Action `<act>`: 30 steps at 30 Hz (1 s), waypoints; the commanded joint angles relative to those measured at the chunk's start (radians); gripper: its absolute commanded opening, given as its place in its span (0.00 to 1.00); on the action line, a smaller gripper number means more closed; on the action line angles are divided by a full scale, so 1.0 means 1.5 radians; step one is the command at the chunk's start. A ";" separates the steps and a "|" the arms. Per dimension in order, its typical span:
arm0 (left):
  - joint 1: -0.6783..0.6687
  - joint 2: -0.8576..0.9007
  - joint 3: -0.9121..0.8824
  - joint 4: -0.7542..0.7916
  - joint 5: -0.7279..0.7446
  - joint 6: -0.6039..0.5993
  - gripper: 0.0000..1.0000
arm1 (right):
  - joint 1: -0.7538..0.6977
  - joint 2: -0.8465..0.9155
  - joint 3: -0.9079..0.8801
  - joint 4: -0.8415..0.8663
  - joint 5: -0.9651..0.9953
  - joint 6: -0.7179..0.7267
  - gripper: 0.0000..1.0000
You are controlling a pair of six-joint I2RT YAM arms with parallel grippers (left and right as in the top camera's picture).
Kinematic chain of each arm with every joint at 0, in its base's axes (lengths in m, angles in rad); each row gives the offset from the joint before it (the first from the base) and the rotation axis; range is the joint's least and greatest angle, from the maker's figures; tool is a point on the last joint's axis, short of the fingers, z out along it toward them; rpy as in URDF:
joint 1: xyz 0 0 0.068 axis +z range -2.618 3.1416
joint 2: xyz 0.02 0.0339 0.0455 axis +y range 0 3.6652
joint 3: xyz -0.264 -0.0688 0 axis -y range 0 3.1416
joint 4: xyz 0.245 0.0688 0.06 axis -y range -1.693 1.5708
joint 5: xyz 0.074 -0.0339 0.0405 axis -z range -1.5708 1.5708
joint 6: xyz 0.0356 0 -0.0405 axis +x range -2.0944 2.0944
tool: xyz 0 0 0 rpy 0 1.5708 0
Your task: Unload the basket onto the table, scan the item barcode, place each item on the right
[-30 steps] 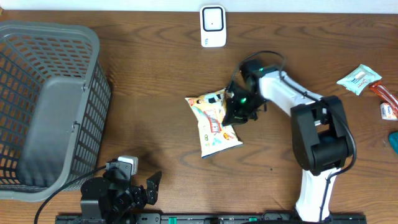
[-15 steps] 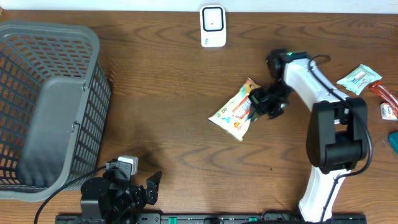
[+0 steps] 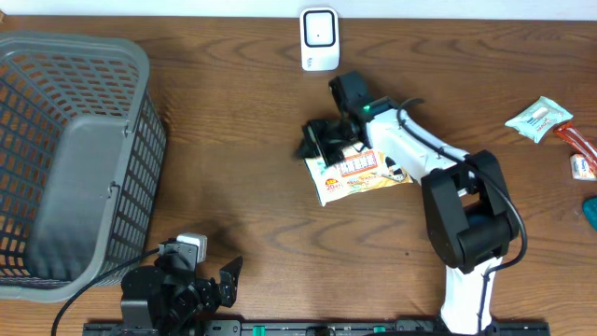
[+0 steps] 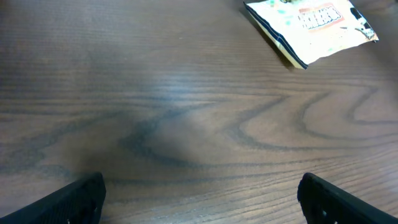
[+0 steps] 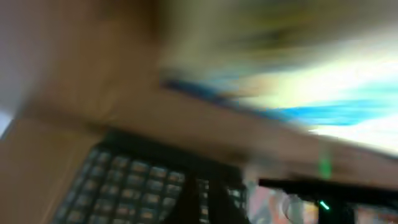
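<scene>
The item is a yellow-and-white snack packet (image 3: 362, 174), lying nearly flat just below the white barcode scanner (image 3: 319, 39); a red-and-white printed panel faces up. My right gripper (image 3: 324, 140) is shut above the packet's upper left edge. The right wrist view is smeared with motion: its dark fingers (image 5: 214, 198) appear together, with a bright blur of packet (image 5: 292, 68) above. My left gripper (image 4: 199, 199) rests low at the table's front left, open and holding nothing, its fingertips (image 4: 81, 196) far apart. The packet (image 4: 311, 25) shows at that view's top right.
A large grey mesh basket (image 3: 75, 149) fills the left side. At the right edge lie a white-and-green sachet (image 3: 538, 119), a red-and-white item (image 3: 578, 149) and a blue object (image 3: 590, 211). The left arm (image 3: 173, 289) sits at the front edge.
The right arm swung the packet right, then turned it in about the same place, its red-and-white panel still facing up. The left arm has not moved.
</scene>
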 commanded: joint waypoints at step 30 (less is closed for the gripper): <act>-0.003 -0.001 0.000 -0.008 0.006 -0.001 0.99 | 0.081 -0.078 -0.055 -0.214 0.501 -1.081 0.02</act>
